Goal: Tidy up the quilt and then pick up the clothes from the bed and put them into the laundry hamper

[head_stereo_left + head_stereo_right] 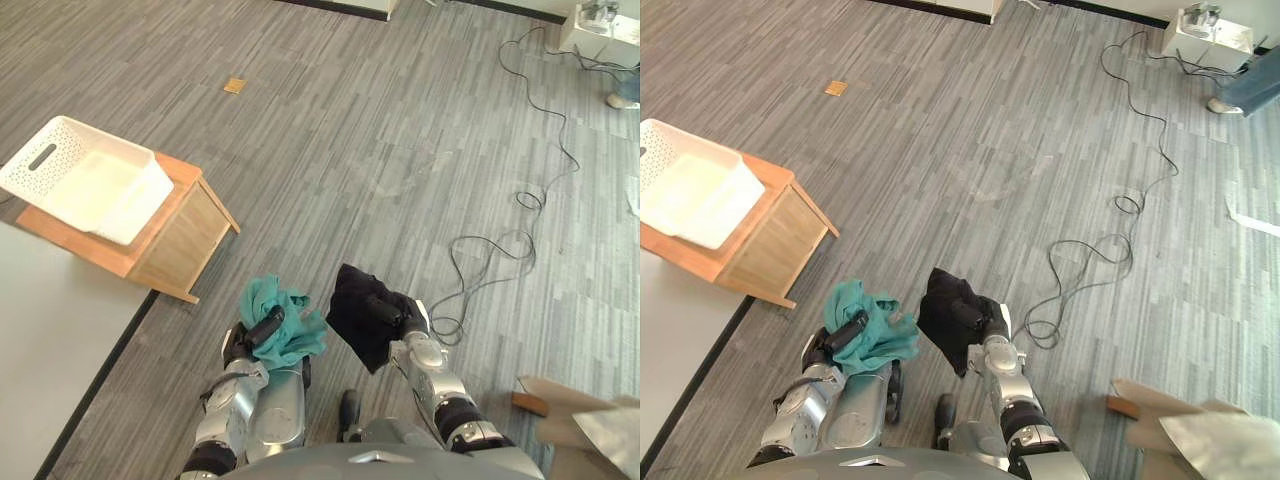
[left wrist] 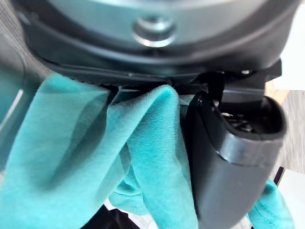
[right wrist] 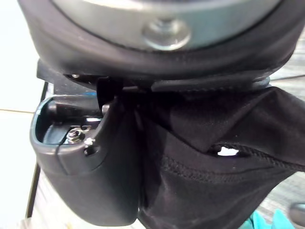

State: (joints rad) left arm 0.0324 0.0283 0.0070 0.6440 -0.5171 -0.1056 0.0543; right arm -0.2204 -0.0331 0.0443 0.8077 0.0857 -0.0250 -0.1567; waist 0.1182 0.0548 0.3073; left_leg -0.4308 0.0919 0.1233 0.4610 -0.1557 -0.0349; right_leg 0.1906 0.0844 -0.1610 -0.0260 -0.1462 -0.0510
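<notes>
My left hand (image 1: 262, 328) is shut on a bunched teal garment (image 1: 290, 322), held low in front of me; the left wrist view shows the teal cloth (image 2: 95, 162) pressed under the thumb (image 2: 233, 167). My right hand (image 1: 392, 312) is shut on a black garment (image 1: 352, 308) that hangs beside the teal one; the black cloth (image 3: 214, 167) sits against the thumb (image 3: 90, 167) in the right wrist view. The white laundry hamper (image 1: 85, 177) stands on a low wooden table (image 1: 175, 235) to my front left, well apart from both hands.
A white wall stands at my left, next to the wooden table. A black cable (image 1: 500, 250) snakes over the grey floor at the right. The corner of the bed sits at the lower right. A small brown square (image 1: 234, 86) lies on the floor far ahead.
</notes>
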